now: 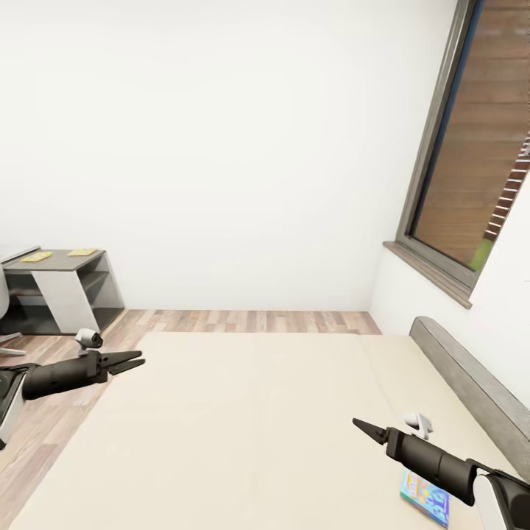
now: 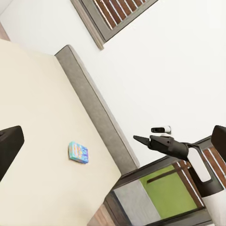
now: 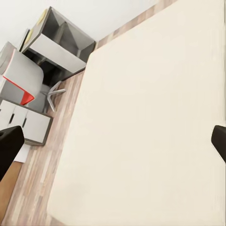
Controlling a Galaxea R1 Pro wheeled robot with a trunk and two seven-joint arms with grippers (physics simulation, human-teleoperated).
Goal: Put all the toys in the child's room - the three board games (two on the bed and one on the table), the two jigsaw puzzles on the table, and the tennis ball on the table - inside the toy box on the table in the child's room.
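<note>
- While the head camera is looking down over the wide beige two-part bed [image 1: 243,427], the left gripper [image 1: 132,361] is reaching forward over the bed's left edge, its jaws slightly apart; the right gripper [image 1: 366,428] is stretching over the mattress, and its jaws are parted.
- Just beside the right forearm, the small flat blue board game box [image 1: 425,497] is lying near the low grey headboard [image 1: 471,383].
- Along the left wrist view, that box [image 2: 78,152] is resting flat on the mattress while the right gripper [image 2: 139,139] is hanging beyond the headboard.
- Along the right wrist view, the fingertips [image 3: 9,146] are standing wide apart over the bare mattress.
</note>
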